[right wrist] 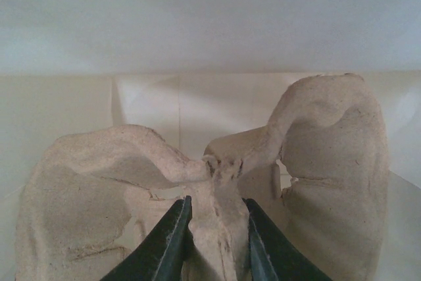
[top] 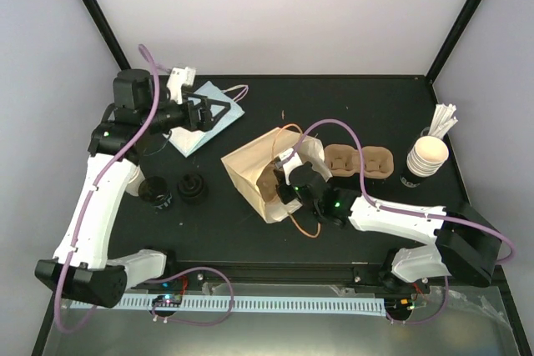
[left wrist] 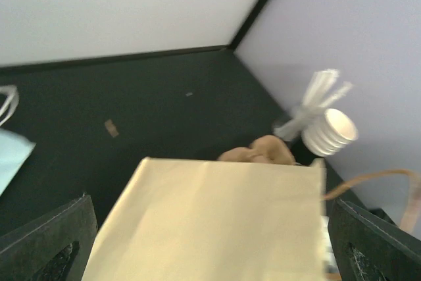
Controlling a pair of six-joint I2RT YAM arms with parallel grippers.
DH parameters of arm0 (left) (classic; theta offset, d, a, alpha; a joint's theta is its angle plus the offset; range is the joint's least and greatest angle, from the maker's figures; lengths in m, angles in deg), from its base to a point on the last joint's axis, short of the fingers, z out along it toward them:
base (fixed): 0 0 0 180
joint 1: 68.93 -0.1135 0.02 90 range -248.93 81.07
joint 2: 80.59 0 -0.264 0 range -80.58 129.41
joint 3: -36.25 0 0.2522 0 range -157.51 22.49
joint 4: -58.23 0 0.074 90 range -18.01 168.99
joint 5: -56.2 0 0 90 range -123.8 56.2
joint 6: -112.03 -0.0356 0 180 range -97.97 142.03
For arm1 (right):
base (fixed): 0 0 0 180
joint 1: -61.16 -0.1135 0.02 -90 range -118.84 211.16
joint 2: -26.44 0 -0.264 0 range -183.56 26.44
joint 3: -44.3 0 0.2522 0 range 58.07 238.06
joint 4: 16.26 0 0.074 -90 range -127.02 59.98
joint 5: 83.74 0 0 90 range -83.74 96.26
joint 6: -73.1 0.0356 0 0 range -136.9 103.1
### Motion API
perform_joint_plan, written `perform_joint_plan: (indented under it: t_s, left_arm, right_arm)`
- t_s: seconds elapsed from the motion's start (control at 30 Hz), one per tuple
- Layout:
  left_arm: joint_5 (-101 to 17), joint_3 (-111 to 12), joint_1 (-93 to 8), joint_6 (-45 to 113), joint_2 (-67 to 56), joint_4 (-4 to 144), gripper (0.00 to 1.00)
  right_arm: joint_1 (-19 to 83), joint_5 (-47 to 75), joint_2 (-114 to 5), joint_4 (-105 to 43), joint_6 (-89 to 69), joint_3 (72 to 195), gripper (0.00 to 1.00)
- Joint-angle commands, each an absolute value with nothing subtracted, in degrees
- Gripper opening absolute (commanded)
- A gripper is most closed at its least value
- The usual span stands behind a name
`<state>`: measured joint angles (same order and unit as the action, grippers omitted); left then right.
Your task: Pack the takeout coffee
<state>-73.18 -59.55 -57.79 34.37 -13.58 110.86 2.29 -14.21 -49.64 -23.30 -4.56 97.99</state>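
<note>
The takeout coffee does not show in any view. A tan paper bag [top: 250, 168] lies on its side mid-table with its mouth toward the right arm. My right gripper [top: 284, 185] reaches into that mouth. In the right wrist view it [right wrist: 217, 205] is shut on the centre ridge of a brown pulp carrier [right wrist: 99, 182], with the bag's pale inner wall behind. My left gripper [top: 213, 112] hovers at the back left over a flat light blue paper bag, jaws wide open and empty. Its dark fingers [left wrist: 52, 241] frame the tan bag [left wrist: 210, 215], which lies ahead of them.
A second pulp carrier [top: 360, 161] sits right of the bag. A nested stack of cups with white sticks [top: 427, 154] stands at the far right. Two black round pieces [top: 154, 192] [top: 192, 188] rest beside the left arm. An orange handle [top: 304, 227] loops from the bag.
</note>
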Motion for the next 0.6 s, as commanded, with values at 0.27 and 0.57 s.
perform_joint_plan:
  t_s: [0.27,0.57]
  left_arm:
    - [-61.43,-57.42,-64.65,35.24,1.75,114.82,0.57]
    - [-51.74,-65.07,-57.91,33.98,19.43,123.05,0.28]
  right_arm:
    - [0.43,-15.29,-50.47,-19.25,-6.35,98.56,0.22]
    - [-2.08,-16.83,-51.37,-17.72,-6.52,99.01,0.22]
